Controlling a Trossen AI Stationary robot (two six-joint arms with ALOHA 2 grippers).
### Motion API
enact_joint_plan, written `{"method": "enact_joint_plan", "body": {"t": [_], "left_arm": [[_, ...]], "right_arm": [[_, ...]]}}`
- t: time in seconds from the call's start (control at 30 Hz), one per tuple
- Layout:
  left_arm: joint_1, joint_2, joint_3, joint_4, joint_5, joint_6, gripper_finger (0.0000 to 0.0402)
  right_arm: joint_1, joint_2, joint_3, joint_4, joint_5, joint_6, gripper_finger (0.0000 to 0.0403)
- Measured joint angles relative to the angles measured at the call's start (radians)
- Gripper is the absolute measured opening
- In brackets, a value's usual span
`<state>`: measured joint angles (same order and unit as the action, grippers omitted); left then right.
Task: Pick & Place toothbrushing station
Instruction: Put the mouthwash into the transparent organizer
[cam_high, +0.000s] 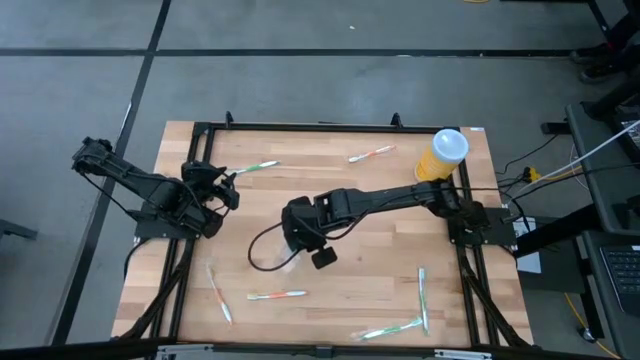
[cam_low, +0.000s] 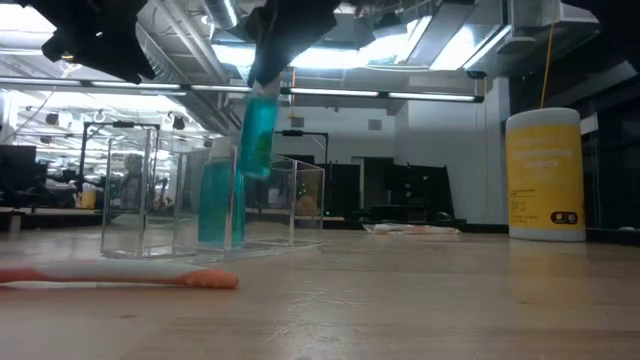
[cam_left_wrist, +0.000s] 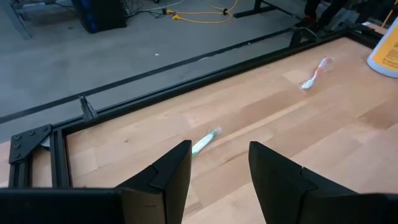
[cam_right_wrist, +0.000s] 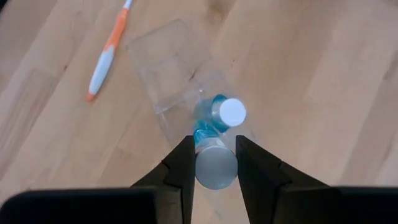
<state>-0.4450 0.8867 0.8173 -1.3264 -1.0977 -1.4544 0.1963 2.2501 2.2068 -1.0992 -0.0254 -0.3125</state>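
My right gripper (cam_high: 300, 240) is shut on a teal tube (cam_low: 257, 135) over the clear plastic organizer (cam_low: 140, 190) near the table's middle. A second teal tube (cam_low: 215, 205) with a white cap (cam_right_wrist: 232, 112) stands upright in one compartment of the organizer. My left gripper (cam_high: 232, 182) is open and empty at the table's left side, above a green-and-white toothbrush (cam_left_wrist: 204, 142) that lies flat on the wood. My right gripper pinches the teal tube's upper end (cam_right_wrist: 216, 165) between its two fingers (cam_right_wrist: 180, 165). The fingers come from above, pointing down. The tube hangs below them, slightly tilted, with its lower end (cam_low: 252, 172) at about the organizer's rim; whether it touches the organizer, I cannot tell.
A yellow bottle (cam_high: 443, 155) stands at the far right corner. Toothbrushes lie scattered: an orange-and-white one (cam_right_wrist: 109, 53) beside the organizer, one at the far side (cam_high: 372, 153), several along the near edge (cam_high: 277, 295) and near right (cam_high: 422, 295). A dark cable (cam_high: 262, 250) loops by the organizer.
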Motion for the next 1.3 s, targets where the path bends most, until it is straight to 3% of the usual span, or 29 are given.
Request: {"method": "enact_joint_plan", "body": {"t": [0.63,1.3], "left_arm": [[0.000,0.002,0.000,0.026,0.039,0.023,0.0157],[0.000,0.001,0.000,0.030,0.047,0.047,0.0157]], "right_arm": [[0.001,0.055,-0.001,0.029,-0.033,-0.005,0.0096],[0.007,0.055,-0.092,0.082,-0.020,0.016,0.0107]]}}
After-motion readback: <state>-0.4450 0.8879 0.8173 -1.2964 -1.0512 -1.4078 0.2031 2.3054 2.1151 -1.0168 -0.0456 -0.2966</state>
